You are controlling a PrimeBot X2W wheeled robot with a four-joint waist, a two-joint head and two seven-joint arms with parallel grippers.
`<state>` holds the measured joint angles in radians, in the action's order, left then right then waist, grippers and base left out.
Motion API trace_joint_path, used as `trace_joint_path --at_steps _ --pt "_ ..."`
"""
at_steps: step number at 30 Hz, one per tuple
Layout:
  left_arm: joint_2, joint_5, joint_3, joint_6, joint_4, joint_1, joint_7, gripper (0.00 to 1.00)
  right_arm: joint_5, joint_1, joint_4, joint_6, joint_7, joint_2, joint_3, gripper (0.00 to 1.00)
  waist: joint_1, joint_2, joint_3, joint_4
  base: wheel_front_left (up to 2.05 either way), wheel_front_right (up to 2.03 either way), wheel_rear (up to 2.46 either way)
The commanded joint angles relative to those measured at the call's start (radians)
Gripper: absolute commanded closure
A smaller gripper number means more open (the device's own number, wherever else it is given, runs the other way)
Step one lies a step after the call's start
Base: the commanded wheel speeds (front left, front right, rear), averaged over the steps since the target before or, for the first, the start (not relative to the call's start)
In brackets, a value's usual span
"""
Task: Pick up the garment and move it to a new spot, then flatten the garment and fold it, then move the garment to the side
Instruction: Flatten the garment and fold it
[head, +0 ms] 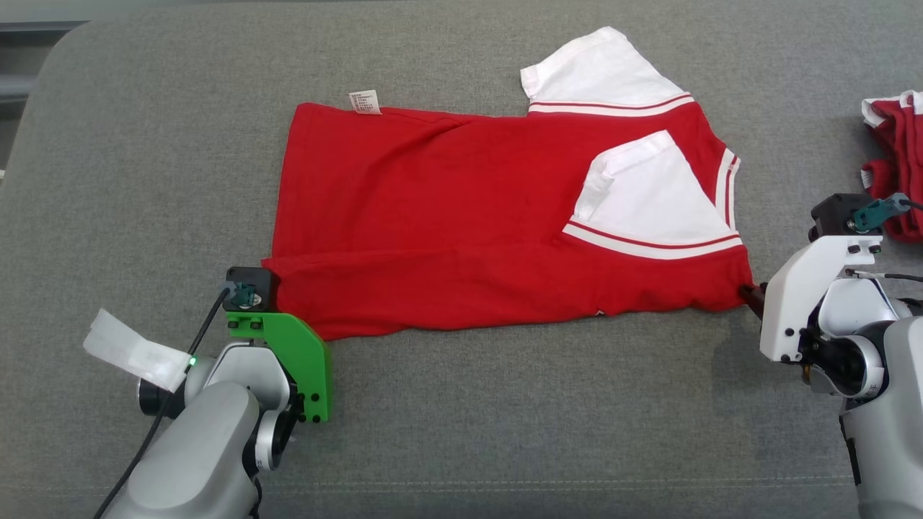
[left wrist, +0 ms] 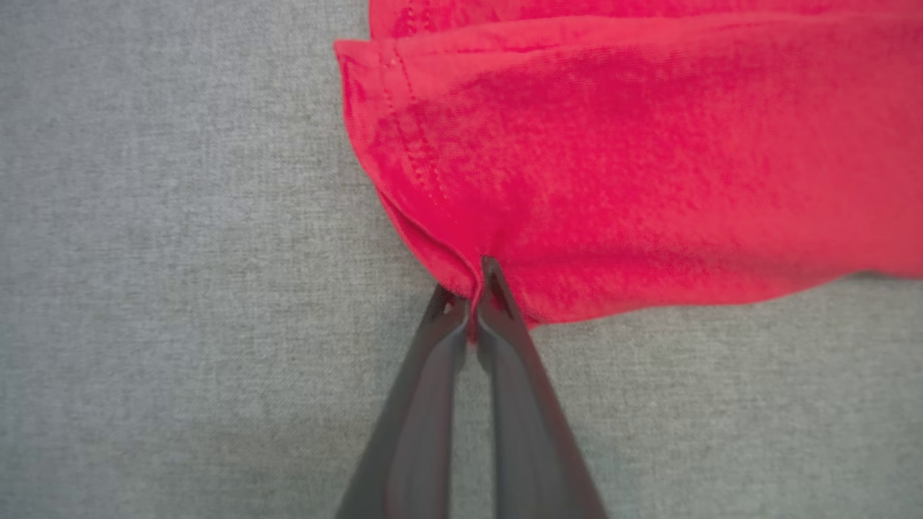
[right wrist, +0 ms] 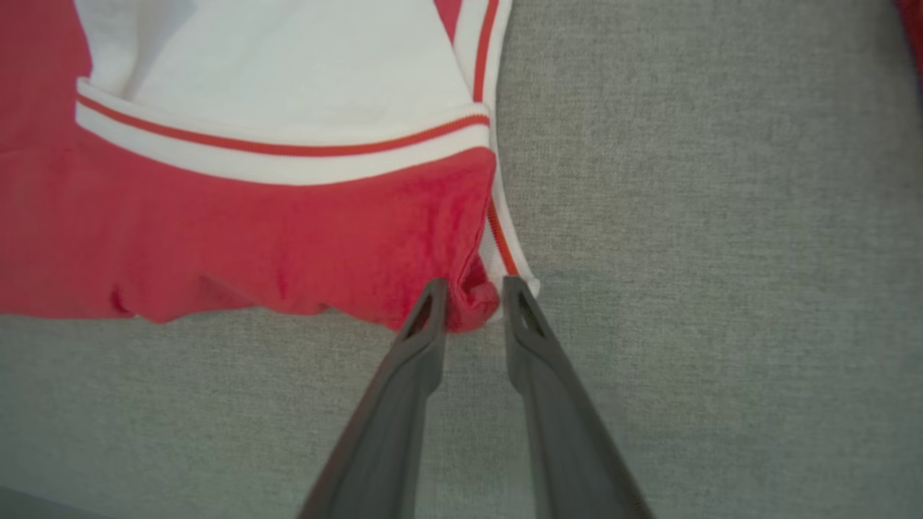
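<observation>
The garment (head: pixel 469 216) is a red shirt with white, red-striped sleeves, lying spread and partly folded across the grey cushion (head: pixel 505 432). My left gripper (left wrist: pixel 472 288) is shut on the stitched hem corner of the garment (left wrist: pixel 649 144), and the red cloth is pinched between its tips. In the head view that left gripper (head: pixel 277 288) sits at the shirt's near left corner. My right gripper (right wrist: pixel 472 295) stands at the near right corner of the garment (right wrist: pixel 252 238), beside the striped collar band. Its jaws are narrowed but still apart, with a bunch of red cloth in the gap. The right gripper (head: pixel 750 295) touches that corner.
Another red and white garment (head: pixel 894 166) lies crumpled at the far right edge. A white paper tag (head: pixel 133 357) hangs from my left arm. The cushion's rounded corner is at the upper left. Bare grey fabric stretches in front of the shirt.
</observation>
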<state>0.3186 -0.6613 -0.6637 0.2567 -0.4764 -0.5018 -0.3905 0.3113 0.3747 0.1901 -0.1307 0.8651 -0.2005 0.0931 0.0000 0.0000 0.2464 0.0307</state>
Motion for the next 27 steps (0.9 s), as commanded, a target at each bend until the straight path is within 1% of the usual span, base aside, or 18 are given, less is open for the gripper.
trace_joint_path --at_steps 1,2,4,5,6,7,8,10,11,12,13,14,17,18,23,27 --pt "0.006 -0.007 -0.005 0.003 -0.012 0.014 -0.005 1.0 0.004 -0.006 -0.002 0.0 -0.005 0.0 0.001 0.62 0.0 0.0 0.0 0.0 0.0 0.0 0.0" --pt "0.007 -0.008 -0.006 0.003 -0.012 0.014 -0.004 1.0 0.003 -0.004 -0.002 0.0 -0.008 -0.002 0.002 0.6 0.0 0.0 0.001 -0.001 0.0 0.0 0.0" --pt "0.008 -0.007 -0.006 0.004 -0.012 0.013 -0.003 1.0 0.001 0.003 0.0 0.0 -0.017 -0.004 0.002 0.47 0.0 0.0 0.002 -0.001 0.0 0.0 0.0" --pt "0.007 -0.008 -0.006 0.004 -0.013 0.013 -0.002 1.0 0.0 0.006 0.003 0.0 -0.02 -0.005 0.001 0.45 0.0 0.0 0.003 -0.002 0.0 0.0 0.0" --pt "0.007 -0.008 -0.007 0.003 -0.013 0.013 -0.002 1.0 -0.002 0.011 0.005 0.0 -0.025 -0.006 0.0 0.37 0.0 0.0 0.003 -0.002 0.0 0.0 0.0" --pt "0.007 -0.009 -0.007 0.003 -0.013 0.011 -0.001 1.0 -0.005 0.018 0.008 0.0 -0.029 -0.006 0.003 0.21 0.0 0.0 0.004 -0.002 0.0 0.0 0.0" --pt "0.006 -0.009 -0.008 0.003 -0.012 0.01 -0.002 1.0 -0.006 0.022 0.013 0.0 -0.034 -0.006 0.004 0.16 0.0 0.0 0.005 -0.002 0.0 0.0 0.0" --pt "0.005 -0.011 -0.01 0.002 -0.012 0.009 -0.003 1.0 -0.009 0.028 0.024 0.0 -0.038 -0.007 0.001 0.15 0.0 0.0 0.006 -0.001 0.0 0.0 0.0" --pt "0.005 -0.011 -0.01 0.002 -0.013 0.008 -0.003 1.0 -0.01 0.034 0.029 0.0 -0.04 -0.006 0.0 0.2 0.0 0.0 0.006 -0.001 0.0 0.0 0.0" --pt "0.005 -0.012 -0.011 0.001 -0.013 0.007 -0.004 1.0 -0.009 0.038 0.035 0.0 -0.04 -0.006 -0.003 0.27 0.0 0.0 0.006 -0.001 0.0 0.0 0.0" --pt "0.004 -0.013 -0.012 0.001 -0.014 0.006 -0.005 1.0 -0.009 0.042 0.04 0.0 -0.04 -0.007 -0.008 0.39 0.0 0.0 0.006 0.0 0.0 0.0 0.0" --pt "0.004 -0.012 -0.014 0.0 -0.014 0.005 -0.005 1.0 -0.009 0.043 0.045 0.0 -0.039 -0.007 -0.014 0.58 0.0 0.0 0.005 0.0 0.0 0.0 0.0" --pt "0.002 -0.013 -0.016 0.001 -0.016 0.005 -0.005 1.0 0.004 0.04 0.055 0.0 -0.036 -0.006 -0.028 0.94 0.0 0.0 0.002 0.003 0.0 0.0 0.0" --pt "0.001 -0.013 -0.016 0.001 -0.016 0.006 -0.005 1.0 0.007 0.035 0.055 0.0 -0.036 -0.007 -0.031 1.0 0.0 0.0 0.0 0.003 0.0 0.0 0.0" --pt "-0.001 -0.019 -0.02 -0.001 -0.02 0.021 -0.001 1.0 0.019 -0.006 0.04 0.0 -0.027 -0.027 -0.03 1.0 0.0 0.0 -0.018 0.004 0.0 0.0 0.0" --pt "0.005 -0.02 -0.022 -0.004 -0.018 0.037 0.009 1.0 0.03 -0.042 0.017 0.0 -0.033 -0.028 -0.015 1.0 0.0 0.0 -0.033 0.003 0.0 0.0 0.0"
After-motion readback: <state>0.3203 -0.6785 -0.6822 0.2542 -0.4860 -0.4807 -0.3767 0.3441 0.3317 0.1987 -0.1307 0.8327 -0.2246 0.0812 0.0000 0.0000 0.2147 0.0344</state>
